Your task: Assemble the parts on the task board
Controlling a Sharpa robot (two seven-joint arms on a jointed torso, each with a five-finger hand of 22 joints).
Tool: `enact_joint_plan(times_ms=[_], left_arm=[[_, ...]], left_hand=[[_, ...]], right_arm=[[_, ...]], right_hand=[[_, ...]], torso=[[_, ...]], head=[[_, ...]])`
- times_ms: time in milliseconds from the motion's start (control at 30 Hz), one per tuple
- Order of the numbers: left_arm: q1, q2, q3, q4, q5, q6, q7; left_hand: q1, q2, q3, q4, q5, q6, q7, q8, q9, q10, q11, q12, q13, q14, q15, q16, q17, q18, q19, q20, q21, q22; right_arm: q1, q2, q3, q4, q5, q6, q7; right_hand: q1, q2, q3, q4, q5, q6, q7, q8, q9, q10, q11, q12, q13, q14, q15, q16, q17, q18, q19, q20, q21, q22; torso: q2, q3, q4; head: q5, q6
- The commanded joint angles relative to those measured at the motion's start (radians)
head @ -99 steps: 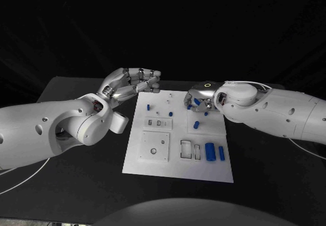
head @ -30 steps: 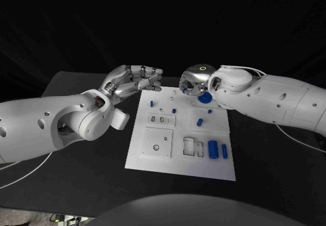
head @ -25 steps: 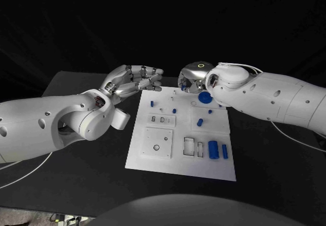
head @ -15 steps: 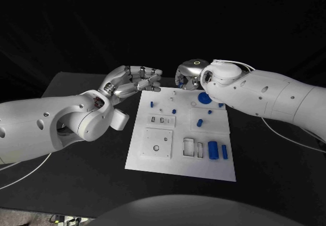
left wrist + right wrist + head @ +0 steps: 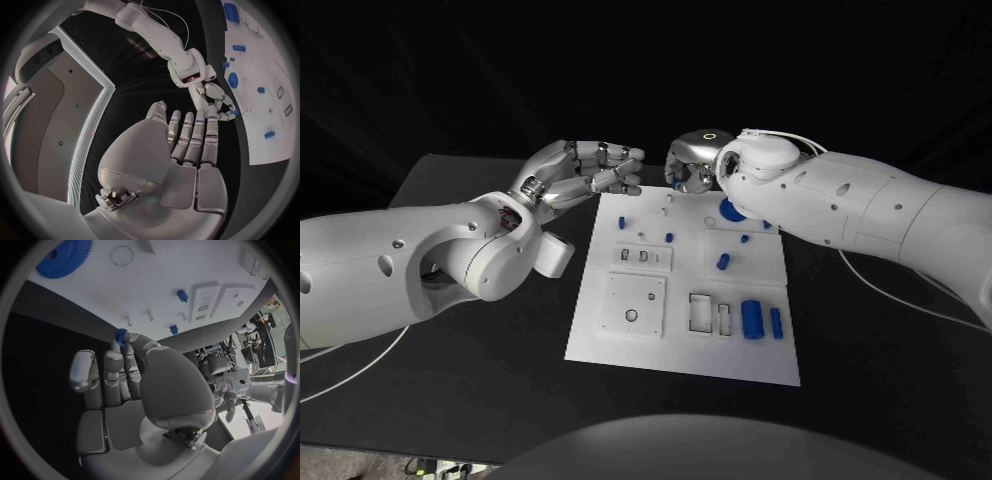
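Note:
The white task board (image 5: pixel 678 352) lies mid-table. At its far edge my right hand (image 5: pixel 692 165) pinches a small blue gear (image 5: pixel 120 333) at its fingertips, just off the board's edge (image 5: pixel 187 270). A large blue gear (image 5: pixel 733 210) lies on the board's far right part, beside that hand. My left hand (image 5: pixel 581 175) hovers over the far left corner with fingers nearly straight, holding nothing. The left wrist view shows the right hand (image 5: pixel 215 100) beyond my left hand's fingers (image 5: pixel 200 135).
Small blue pegs (image 5: pixel 669 237) and a short blue part (image 5: pixel 723 262) stand on the board's middle. Two blue cylinders (image 5: pixel 751 318) lie at its right, next to rectangular slots (image 5: pixel 700 313). A square plate with a hole (image 5: pixel 632 303) is at the left.
My right hand has shifted left toward the board's far edge, leaving the large blue gear lying on the board. The left hand has stayed put.

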State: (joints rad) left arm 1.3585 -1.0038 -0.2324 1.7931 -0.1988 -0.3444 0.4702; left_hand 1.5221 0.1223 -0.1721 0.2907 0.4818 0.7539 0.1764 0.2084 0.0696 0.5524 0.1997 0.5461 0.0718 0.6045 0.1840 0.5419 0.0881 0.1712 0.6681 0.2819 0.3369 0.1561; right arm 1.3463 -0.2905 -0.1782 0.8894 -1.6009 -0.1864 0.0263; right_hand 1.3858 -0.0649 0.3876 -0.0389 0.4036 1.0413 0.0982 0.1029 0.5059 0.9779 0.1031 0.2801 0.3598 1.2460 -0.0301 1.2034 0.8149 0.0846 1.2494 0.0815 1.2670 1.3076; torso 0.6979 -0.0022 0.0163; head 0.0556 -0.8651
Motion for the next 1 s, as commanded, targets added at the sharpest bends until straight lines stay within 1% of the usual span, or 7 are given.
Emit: enact_joint_plan(times_ms=[33, 100, 167, 233, 500, 633, 1000], left_arm=[[0.001, 0.003, 0.001, 0.001, 0.004, -0.001, 0.008], [0.001, 0.005, 0.001, 0.000, 0.004, -0.001, 0.008], [0.001, 0.005, 0.001, 0.001, 0.004, -0.001, 0.007], [0.001, 0.004, 0.001, 0.002, 0.004, -0.001, 0.007], [0.000, 0.002, 0.001, 0.003, 0.004, -0.002, 0.006], [0.000, 0.002, 0.001, 0.002, 0.004, -0.002, 0.004], [0.000, 0.000, 0.001, 0.001, 0.004, -0.003, 0.004]], left_hand=[[0.005, 0.003, 0.000, 0.001, 0.003, 0.000, 0.005, 0.005, -0.001, 0.005, 0.001, 0.007, -0.002, 0.002, 0.005, 0.003, -0.001, -0.003, 0.006, 0.002, -0.003, -0.001], [0.005, 0.003, 0.000, 0.001, 0.003, 0.000, 0.005, 0.005, -0.001, 0.005, 0.001, 0.007, -0.002, 0.002, 0.005, 0.003, -0.001, -0.003, 0.006, 0.002, -0.003, -0.001], [0.005, 0.003, 0.000, 0.001, 0.003, 0.000, 0.005, 0.005, -0.001, 0.005, 0.001, 0.007, -0.002, 0.002, 0.005, 0.003, -0.001, -0.003, 0.006, 0.002, -0.003, -0.001], [0.005, 0.003, 0.000, 0.001, 0.003, 0.000, 0.005, 0.005, -0.001, 0.005, 0.001, 0.007, -0.002, 0.002, 0.005, 0.003, -0.001, -0.003, 0.006, 0.002, -0.003, -0.001], [0.005, 0.003, 0.000, 0.001, 0.003, 0.000, 0.005, 0.005, -0.001, 0.005, 0.001, 0.007, -0.002, 0.002, 0.005, 0.003, -0.001, -0.003, 0.006, 0.002, -0.003, -0.001], [0.004, 0.003, -0.001, 0.001, 0.003, 0.001, 0.005, 0.006, -0.001, 0.005, 0.001, 0.007, -0.002, 0.002, 0.005, 0.005, -0.002, -0.003, 0.007, 0.002, -0.003, -0.001], [0.004, 0.002, -0.001, 0.001, 0.003, 0.001, 0.005, 0.006, -0.001, 0.006, 0.001, 0.008, -0.002, 0.003, 0.005, 0.005, -0.002, -0.003, 0.007, 0.002, -0.003, -0.001]], right_arm=[[-0.002, 0.013, 0.000, -0.012, 0.006, 0.034, 0.006], [-0.004, 0.019, 0.000, -0.018, 0.006, 0.036, 0.006], [-0.006, 0.027, 0.000, -0.024, 0.006, 0.038, 0.006], [-0.007, 0.031, 0.000, -0.026, 0.006, 0.041, 0.006], [-0.010, 0.037, 0.000, -0.028, 0.005, 0.052, 0.005], [-0.011, 0.040, 0.000, -0.029, 0.005, 0.059, 0.003], [-0.020, 0.053, 0.000, -0.041, -0.009, 0.075, -0.004]], right_hand=[[0.007, -0.004, -0.001, -0.003, -0.007, -0.006, -0.001, -0.005, -0.002, 0.061, -0.055, -0.005, -0.001, -0.007, 0.001, -0.007, -0.004, 0.010, -0.006, 0.001, -0.006, 0.003], [0.007, -0.004, -0.001, -0.002, -0.007, -0.006, -0.001, -0.005, -0.002, 0.061, -0.055, -0.006, -0.002, -0.008, 0.001, -0.008, -0.005, 0.010, -0.007, 0.002, -0.007, 0.003], [0.007, -0.003, -0.001, -0.002, -0.008, -0.006, -0.001, -0.006, -0.003, 0.061, -0.055, -0.007, -0.002, -0.009, 0.001, -0.010, -0.007, 0.010, -0.009, 0.002, -0.009, 0.002], [0.007, -0.003, -0.001, -0.002, -0.008, -0.006, -0.001, -0.006, -0.003, 0.061, -0.055, -0.007, -0.002, -0.009, 0.001, -0.010, -0.007, 0.010, -0.009, 0.002, -0.009, 0.002], [0.007, -0.003, -0.001, -0.001, -0.009, -0.006, -0.002, -0.007, -0.003, 0.061, -0.055, -0.009, -0.003, -0.010, 0.001, -0.010, -0.007, 0.011, -0.010, 0.002, -0.010, 0.001], [0.007, -0.003, -0.001, -0.001, -0.009, -0.007, -0.002, -0.007, -0.004, 0.061, -0.055, -0.010, -0.003, -0.010, 0.001, -0.011, -0.008, 0.011, -0.011, 0.002, -0.011, 0.000], [0.010, -0.001, 0.000, -0.001, -0.011, -0.010, -0.002, -0.012, -0.007, 0.057, -0.055, -0.018, -0.006, -0.014, 0.002, -0.017, -0.014, 0.012, -0.018, 0.002, -0.019, -0.003]], torso=[[0.000, -0.0008, -0.0011], [0.000, 0.0000, 0.0010], [0.001, 0.0006, 0.0016], [0.001, -0.0001, 0.0005], [0.000, -0.0006, 0.0011], [0.000, -0.0005, 0.0003], [0.000, -0.0002, 0.0009]], head=[[-0.004, 0.001], [-0.008, 0.004], [-0.007, 0.005], [-0.003, 0.003], [-0.001, 0.001], [0.002, 0.000], [0.000, -0.001]])
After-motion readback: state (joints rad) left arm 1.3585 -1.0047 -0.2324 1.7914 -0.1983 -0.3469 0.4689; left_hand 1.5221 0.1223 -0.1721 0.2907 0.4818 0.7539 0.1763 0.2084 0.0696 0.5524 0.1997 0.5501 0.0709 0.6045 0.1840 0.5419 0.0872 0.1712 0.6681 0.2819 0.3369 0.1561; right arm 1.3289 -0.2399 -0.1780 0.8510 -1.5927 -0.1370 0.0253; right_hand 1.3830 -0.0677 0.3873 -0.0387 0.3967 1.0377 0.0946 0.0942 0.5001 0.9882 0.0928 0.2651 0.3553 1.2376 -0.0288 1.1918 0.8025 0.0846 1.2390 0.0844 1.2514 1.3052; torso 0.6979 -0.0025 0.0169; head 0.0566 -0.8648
